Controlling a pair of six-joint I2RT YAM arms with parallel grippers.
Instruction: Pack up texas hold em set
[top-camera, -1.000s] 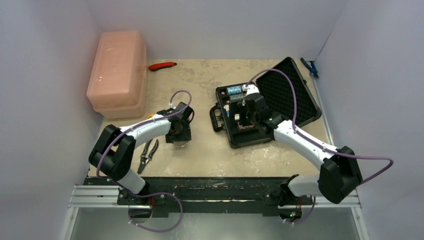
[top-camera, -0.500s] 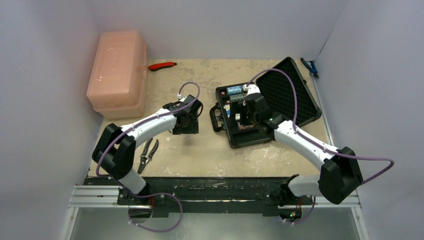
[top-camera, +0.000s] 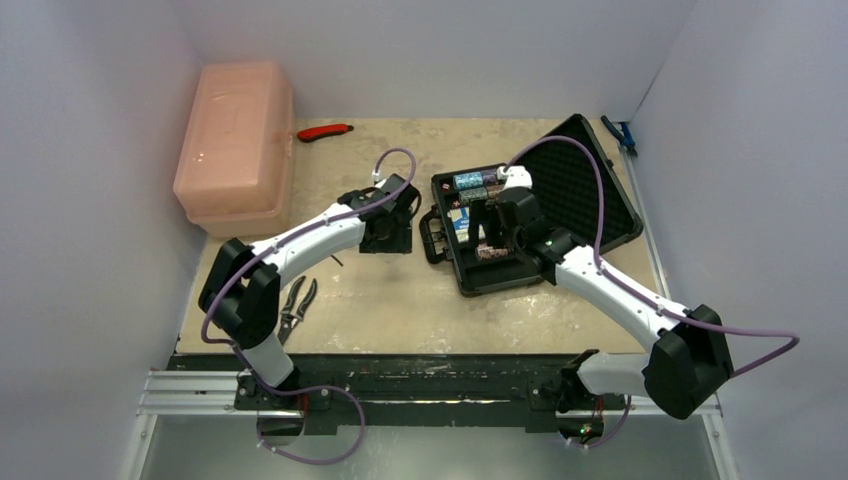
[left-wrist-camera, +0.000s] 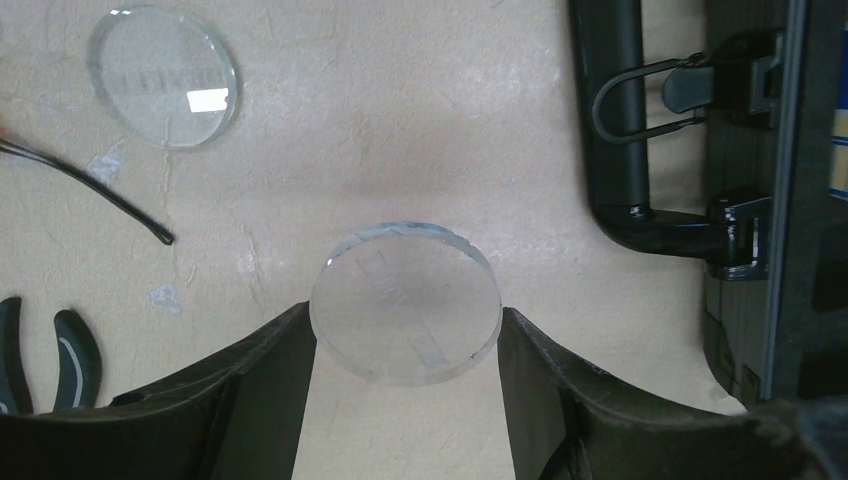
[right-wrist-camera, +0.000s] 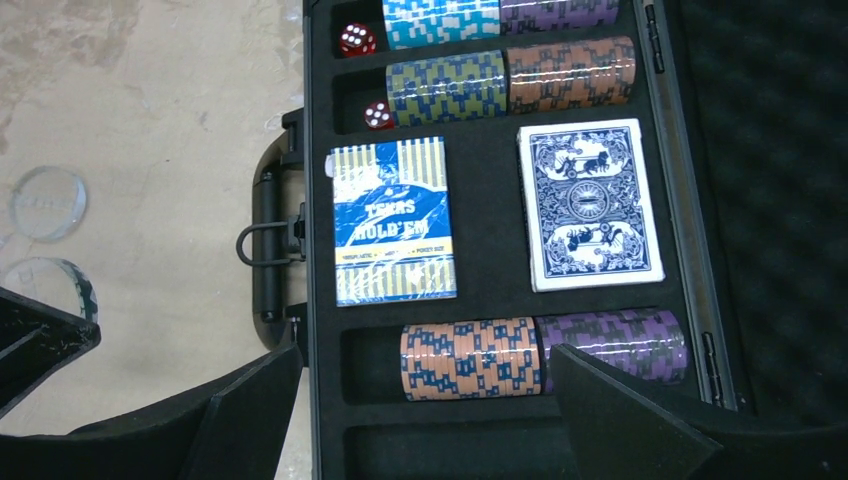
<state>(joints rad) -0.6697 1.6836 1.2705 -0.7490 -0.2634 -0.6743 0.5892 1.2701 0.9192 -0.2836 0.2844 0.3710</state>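
The black briefcase (top-camera: 478, 262) lies open right of centre, its foam lid (top-camera: 575, 180) laid back. Inside are chip rows (right-wrist-camera: 470, 358), two blue card decks (right-wrist-camera: 392, 220) (right-wrist-camera: 588, 203) and two red dice (right-wrist-camera: 354, 39) (right-wrist-camera: 378, 114). My left gripper (left-wrist-camera: 405, 330) is shut on a clear round disc (left-wrist-camera: 405, 290), held flat above the table just left of the case handle (left-wrist-camera: 615, 120). A second disc (left-wrist-camera: 163, 90) lies on the table behind it. My right gripper (right-wrist-camera: 425, 355) hangs open over the case's near chip row, holding nothing.
A big pink bin (top-camera: 237, 145) stands at the back left, with a red knife (top-camera: 325, 131) beside it. Black-handled pliers (top-camera: 295, 308) lie near the left arm's base. A blue tool (top-camera: 620, 133) sits at the back right corner. A thin black wire (left-wrist-camera: 90, 190) lies near the loose disc.
My left arm has swung right and away from its base, carrying the disc toward the case handle. The right gripper has shifted slightly over the case and stays open.
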